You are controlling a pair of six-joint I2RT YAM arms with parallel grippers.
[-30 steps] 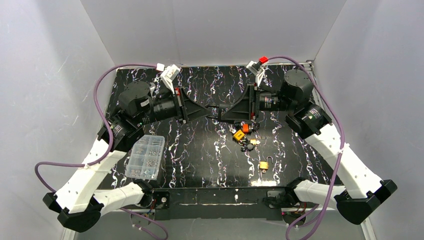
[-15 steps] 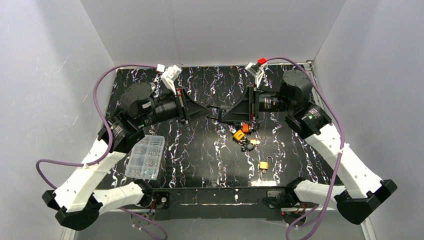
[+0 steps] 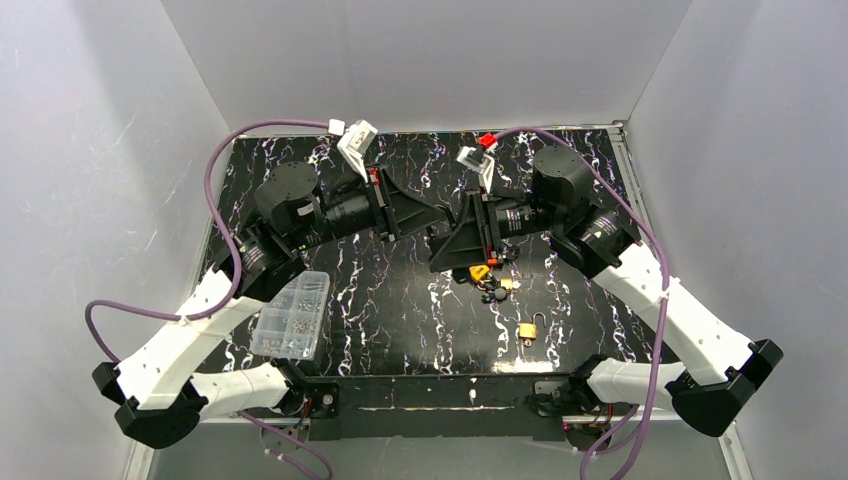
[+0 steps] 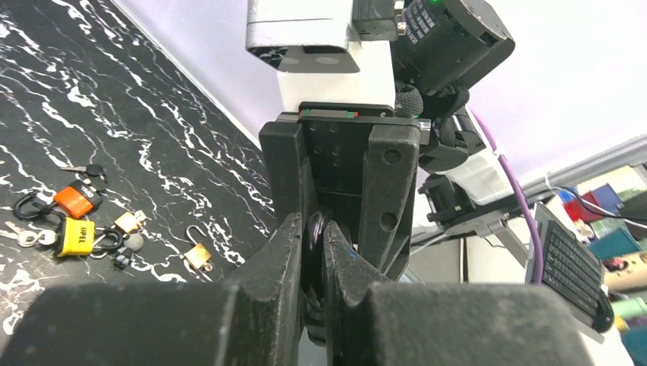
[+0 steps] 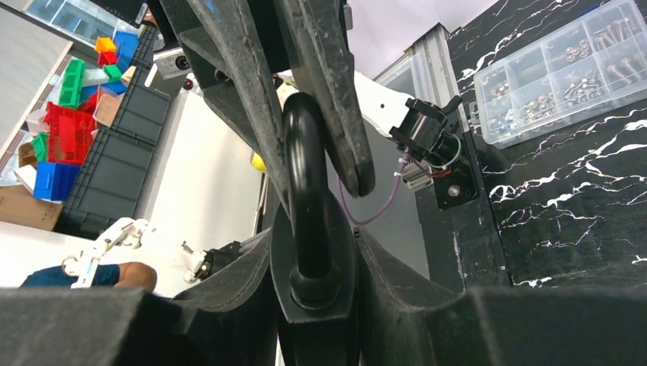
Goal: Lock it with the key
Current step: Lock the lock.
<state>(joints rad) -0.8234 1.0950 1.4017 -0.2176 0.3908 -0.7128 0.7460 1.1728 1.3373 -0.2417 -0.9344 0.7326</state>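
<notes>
Two arms meet above the bench (image 3: 400, 330) | right jaws clamped on black padlock (image 5: 311, 293) by its body, left jaws pinched together on its shackle (image 5: 302, 152), aloft mid-bench | progress, I judge: lock gripped, no key seen inserted, turning left to do | hidden: keyhole, whether shackle is seated; spare padlocks (image 3: 482, 272) lie below

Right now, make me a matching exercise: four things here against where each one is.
Things: 1 parts box; 2 brass padlock; 3 yellow padlock; 4 black padlock.
Places: A gripped in the right hand; B alone by the table front edge; C table's left side; D in the cluster of locks.
Pairs: 1-C; 2-B; 3-D; 4-A.
</notes>
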